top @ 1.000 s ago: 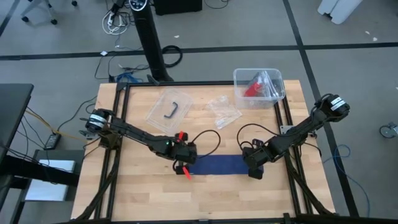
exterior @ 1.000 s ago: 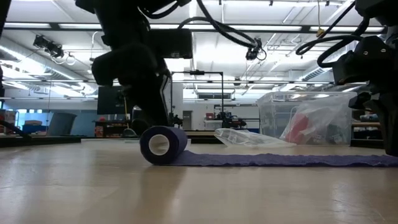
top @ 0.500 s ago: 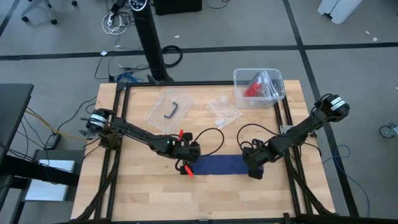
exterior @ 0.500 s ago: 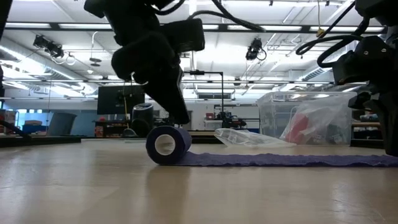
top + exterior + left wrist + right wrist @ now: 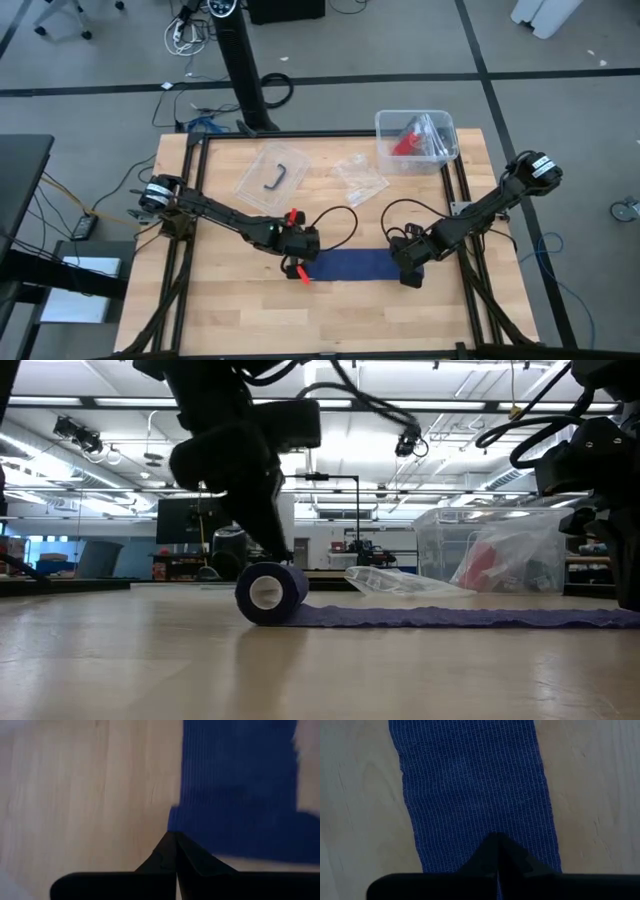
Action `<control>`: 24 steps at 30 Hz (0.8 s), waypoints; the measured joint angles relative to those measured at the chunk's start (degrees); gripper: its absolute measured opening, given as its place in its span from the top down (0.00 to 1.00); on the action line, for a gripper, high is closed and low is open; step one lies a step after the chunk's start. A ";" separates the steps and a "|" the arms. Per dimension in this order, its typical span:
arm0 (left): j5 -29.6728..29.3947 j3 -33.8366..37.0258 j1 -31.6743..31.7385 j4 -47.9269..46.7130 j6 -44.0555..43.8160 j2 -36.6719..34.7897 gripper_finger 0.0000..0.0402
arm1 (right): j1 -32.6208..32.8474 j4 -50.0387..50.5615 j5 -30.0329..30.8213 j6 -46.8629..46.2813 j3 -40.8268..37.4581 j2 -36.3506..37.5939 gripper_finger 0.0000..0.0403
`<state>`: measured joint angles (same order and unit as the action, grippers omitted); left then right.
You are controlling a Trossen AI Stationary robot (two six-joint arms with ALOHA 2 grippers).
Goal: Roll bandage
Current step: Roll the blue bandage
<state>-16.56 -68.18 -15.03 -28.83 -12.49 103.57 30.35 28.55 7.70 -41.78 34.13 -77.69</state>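
One bandage (image 5: 355,266), two tools (both closed) (image 5: 302,262) (image 5: 408,268).

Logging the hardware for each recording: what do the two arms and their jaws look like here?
Both arms are slim, dark and jointed, with pale round caps at their outer base joints. The left gripper carries red tabs beside its wrist, and a black cable loops off it; another black cable arcs over the right gripper. In each wrist view the jaws are matt black wedges that taper to a point.
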 joint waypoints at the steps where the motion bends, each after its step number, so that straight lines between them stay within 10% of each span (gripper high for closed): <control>1: 0.04 0.00 0.00 0.75 0.10 0.00 1.00 | 0.00 -0.02 0.01 0.01 0.00 0.00 1.00; 24: -0.45 -0.10 -0.02 -4.35 -0.17 0.96 1.00 | -0.11 0.05 -0.39 0.44 0.26 0.07 1.00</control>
<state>-17.00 -68.28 -15.05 -33.18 -12.67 104.53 30.24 28.60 7.31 -41.34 34.39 -77.62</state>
